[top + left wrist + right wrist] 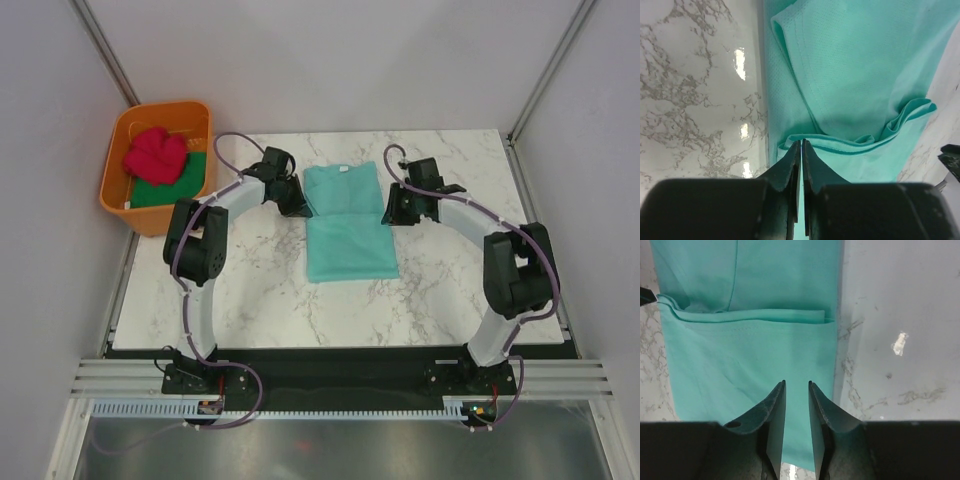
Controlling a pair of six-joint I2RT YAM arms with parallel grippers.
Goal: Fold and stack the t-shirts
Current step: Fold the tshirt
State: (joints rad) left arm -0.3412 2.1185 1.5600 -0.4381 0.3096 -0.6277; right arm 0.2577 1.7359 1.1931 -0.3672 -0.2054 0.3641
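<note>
The teal t-shirt (345, 225) lies part-folded on the marble table, one layer doubled over with its hem across the middle. My left gripper (297, 205) is at the shirt's left edge. In the left wrist view its jaws (801, 142) are pressed almost together on the hem of the folded layer (850, 150). My right gripper (392, 213) is at the shirt's right edge. In the right wrist view it (796, 385) stands slightly open, empty, just above the teal cloth (740, 360). The pinkish-red t-shirt (156, 155) and the dark green t-shirt (170, 185) lie crumpled in the tub.
The orange plastic tub (125, 205) stands off the table's back left corner. Grey walls and frame posts close in the sides and back. Bare marble (250, 290) lies in front of the shirt.
</note>
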